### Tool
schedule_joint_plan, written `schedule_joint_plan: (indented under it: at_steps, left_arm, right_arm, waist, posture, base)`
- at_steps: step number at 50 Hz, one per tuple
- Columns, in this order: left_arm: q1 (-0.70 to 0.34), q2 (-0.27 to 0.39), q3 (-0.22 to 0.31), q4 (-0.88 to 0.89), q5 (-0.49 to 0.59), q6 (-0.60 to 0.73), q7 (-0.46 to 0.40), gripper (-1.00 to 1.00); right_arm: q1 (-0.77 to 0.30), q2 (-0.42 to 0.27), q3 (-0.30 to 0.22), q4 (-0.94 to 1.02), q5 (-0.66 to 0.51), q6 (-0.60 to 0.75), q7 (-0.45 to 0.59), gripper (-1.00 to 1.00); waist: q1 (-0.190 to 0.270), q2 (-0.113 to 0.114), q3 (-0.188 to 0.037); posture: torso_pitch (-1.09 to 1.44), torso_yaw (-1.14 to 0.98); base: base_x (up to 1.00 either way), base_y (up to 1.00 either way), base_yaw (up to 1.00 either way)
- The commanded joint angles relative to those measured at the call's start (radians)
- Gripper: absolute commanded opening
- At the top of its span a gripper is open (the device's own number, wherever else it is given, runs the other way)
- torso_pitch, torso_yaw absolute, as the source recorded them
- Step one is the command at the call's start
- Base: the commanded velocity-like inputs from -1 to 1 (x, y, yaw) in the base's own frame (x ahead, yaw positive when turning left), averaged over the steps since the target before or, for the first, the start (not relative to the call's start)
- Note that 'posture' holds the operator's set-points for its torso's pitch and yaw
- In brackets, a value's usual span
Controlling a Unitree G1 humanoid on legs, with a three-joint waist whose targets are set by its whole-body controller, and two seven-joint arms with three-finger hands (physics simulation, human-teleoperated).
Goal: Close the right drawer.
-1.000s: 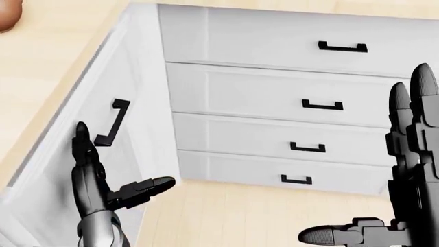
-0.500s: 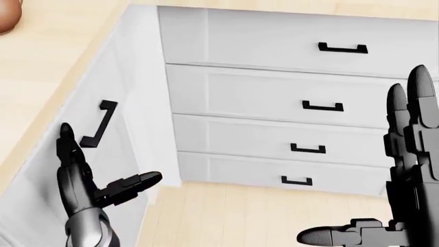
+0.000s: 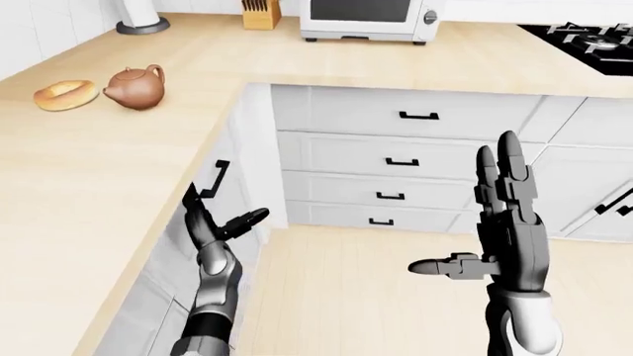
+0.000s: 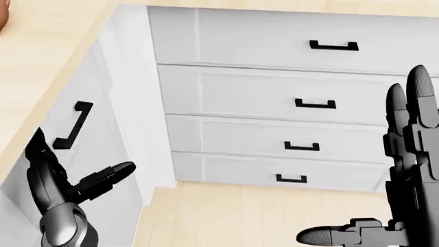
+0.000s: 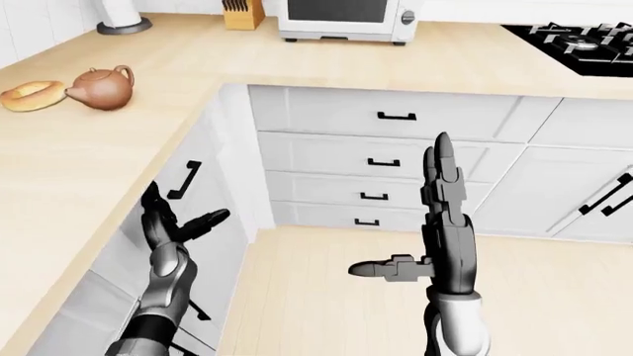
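Left hand point(image 3: 213, 226) was open, fingers spread, just below the black handle point(image 3: 214, 180) of the left-side drawer front point(image 4: 89, 144), not gripping it. Right hand point(image 3: 504, 230) was open, fingers upright, apart from the drawer stack point(image 3: 406, 159) right of that handle. Teapot point(image 3: 133, 87) and bagel point(image 3: 65, 95) sat on the tabletop point(image 3: 89, 170) above it.

A pale wood counter point(image 3: 119, 163) wrapped the corner, carrying a brown teapot point(image 3: 133, 87), a bagel point(image 3: 65, 95) beside it, and a microwave point(image 3: 368, 18).
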Motion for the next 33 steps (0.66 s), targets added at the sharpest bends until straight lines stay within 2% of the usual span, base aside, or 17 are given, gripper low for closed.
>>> schedule_joint_plan:
  at_steps: [1,23,33]
  left_arm:
    - [-0.017,0.031,0.048,-0.048,-0.021,-0.043,0.059,1.0]
    - [-0.008,0.064,0.076,-0.058,-0.066,-0.038,0.072,1.0]
    - [-0.012,0.062,0.073,-0.047,-0.065,-0.046,0.069,1.0]
  right_arm:
    - [-0.014,-0.005,-0.002,-0.04,0.005,-0.024,-0.004,1.0]
    - [-0.012,-0.005,-0.001,-0.04,0.003,-0.026,-0.002,1.0]
    - [-0.016,-0.005,0.0,-0.034,0.0,-0.027,-0.005,1.0]
  waist:
    - [0.012,0.001,-0.021]
    - [0.008,0.001,-0.016]
    - [0.002,0.002,-0.016]
  posture:
    - [0.0,0.0]
    - [0.0,0.0]
    - [0.0,0.0]
  base:
    - [0.0,0.0,0.0]
    - [0.0,0.0,0.0]
    - [0.0,0.0,0.0]
